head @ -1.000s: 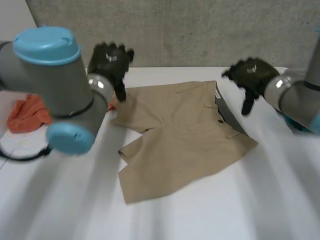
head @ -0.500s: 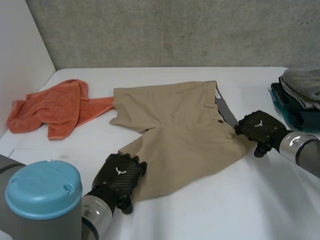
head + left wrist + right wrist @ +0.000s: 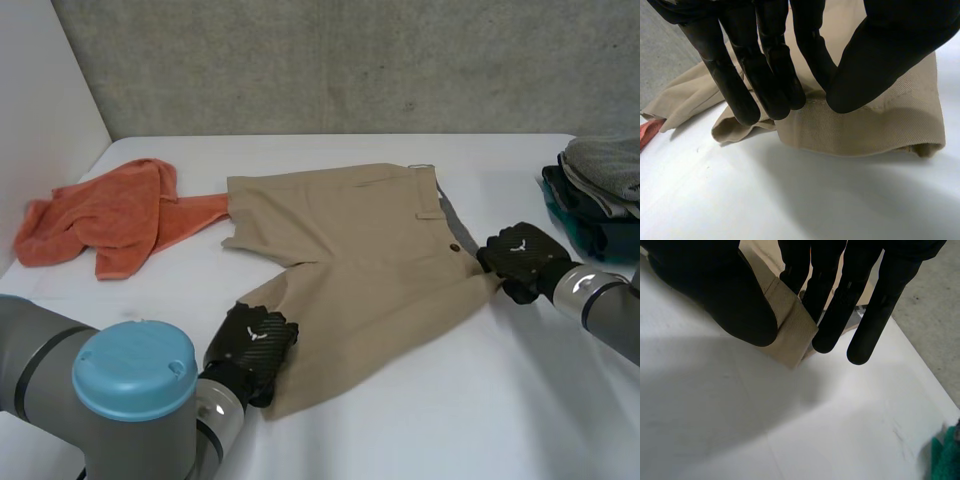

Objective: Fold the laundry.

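Two edges are pinched: our left hand (image 3: 255,340) nips the shorts' (image 3: 370,260) near leg hem, our right hand (image 3: 520,260) the waistband corner. Shorts lie mid-table (image 3: 450,410), with bare room nearest us, a towel (image 3: 105,215) left and a pile (image 3: 600,190) right.

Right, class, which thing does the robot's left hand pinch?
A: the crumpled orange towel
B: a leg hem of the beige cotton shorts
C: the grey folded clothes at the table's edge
B: the left wrist view shows the left hand with thumb and fingers closed on a leg hem of the beige cotton shorts, while the crumpled orange towel lies apart from it.
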`<action>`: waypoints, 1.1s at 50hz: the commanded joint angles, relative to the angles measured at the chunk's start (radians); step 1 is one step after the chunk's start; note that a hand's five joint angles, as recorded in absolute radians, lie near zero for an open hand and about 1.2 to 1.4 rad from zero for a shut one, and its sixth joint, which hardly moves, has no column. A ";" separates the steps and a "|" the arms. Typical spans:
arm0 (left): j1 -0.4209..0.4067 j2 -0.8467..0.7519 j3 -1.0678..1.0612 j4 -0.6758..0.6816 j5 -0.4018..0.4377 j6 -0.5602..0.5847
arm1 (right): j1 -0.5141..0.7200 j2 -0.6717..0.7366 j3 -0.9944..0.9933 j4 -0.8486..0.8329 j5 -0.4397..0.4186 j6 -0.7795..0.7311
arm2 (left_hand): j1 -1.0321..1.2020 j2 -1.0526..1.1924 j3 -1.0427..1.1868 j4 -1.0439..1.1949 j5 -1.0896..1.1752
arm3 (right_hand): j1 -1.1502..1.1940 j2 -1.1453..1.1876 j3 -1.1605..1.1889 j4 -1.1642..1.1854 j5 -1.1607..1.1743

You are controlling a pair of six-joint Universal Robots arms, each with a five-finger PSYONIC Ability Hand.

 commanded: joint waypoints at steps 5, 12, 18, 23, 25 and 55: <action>0.000 0.144 -0.014 -0.118 0.011 -0.003 | -0.004 -0.230 0.111 0.150 0.030 0.020 | 0.254 0.203 0.208 0.200 0.218 | 0.369 0.228 0.212 0.201 0.223; -0.009 0.161 -0.048 -0.148 0.008 -0.017 | 0.013 -0.241 0.138 0.167 0.062 0.024 | -0.553 -0.604 -0.599 -0.607 -0.589 | 0.369 0.228 0.212 0.201 0.223; -0.041 0.159 -0.083 -0.148 0.008 -0.017 | 0.014 -0.211 0.128 0.152 0.157 0.032 | -0.539 -0.589 -0.584 -0.593 -0.575 | 0.369 0.228 0.212 0.201 0.223; -0.047 0.141 -0.091 -0.135 0.005 -0.016 | 0.016 -0.210 0.142 0.127 0.189 0.030 | -0.533 -0.584 -0.578 -0.587 -0.569 | 0.369 0.228 0.212 0.201 0.223; -0.047 0.113 -0.083 -0.122 0.005 -0.011 | 0.016 -0.207 0.146 0.126 0.192 0.032 | -0.495 -0.546 -0.540 -0.549 -0.531 | 0.369 0.228 0.212 0.201 0.223; -0.050 0.309 -0.068 -0.432 0.019 -0.013 | 0.004 -0.484 0.284 0.529 0.214 -0.167 | 0.254 0.203 0.208 0.200 0.218 | 0.369 0.228 0.212 0.201 0.223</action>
